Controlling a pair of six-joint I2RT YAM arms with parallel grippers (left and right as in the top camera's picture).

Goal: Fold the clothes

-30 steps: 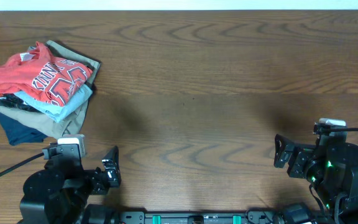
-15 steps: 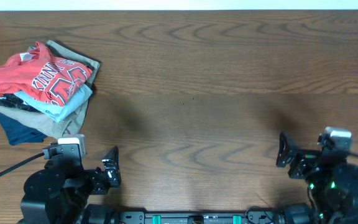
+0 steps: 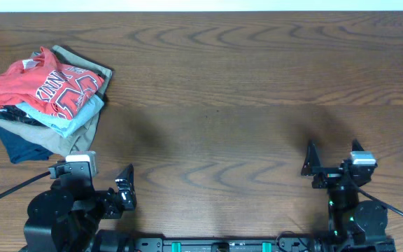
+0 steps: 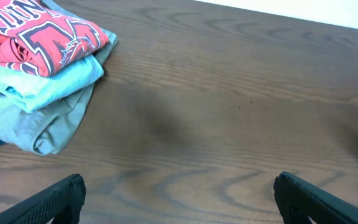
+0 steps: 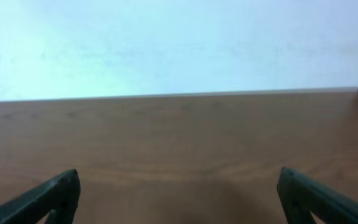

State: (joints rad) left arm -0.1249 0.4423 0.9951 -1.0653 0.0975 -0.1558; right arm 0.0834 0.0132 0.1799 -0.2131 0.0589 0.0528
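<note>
The coral-red T-shirt (image 3: 47, 87) with white-and-dark lettering lies folded, a bit rumpled, on top of a stack of clothes at the far left of the table. It also shows at the top left of the left wrist view (image 4: 36, 34). My left gripper (image 3: 121, 190) is open and empty near the front edge, well in front of and to the right of the stack; its fingers (image 4: 179, 186) frame bare wood. My right gripper (image 3: 327, 168) is open and empty at the front right, far from the shirt; its view (image 5: 179, 180) shows only table and wall.
Under the red shirt lie a light blue folded shirt (image 3: 75, 115), a tan folded garment (image 3: 61, 140) and a navy one (image 3: 16, 147). The blue shirt (image 4: 48, 84) and tan garment (image 4: 48, 127) show in the left wrist view. The wooden table (image 3: 222, 105) ends at a white wall.
My right arm has turned, and its gripper has shifted slightly lower and away from the front edge. The left arm and the stack have not moved.
</note>
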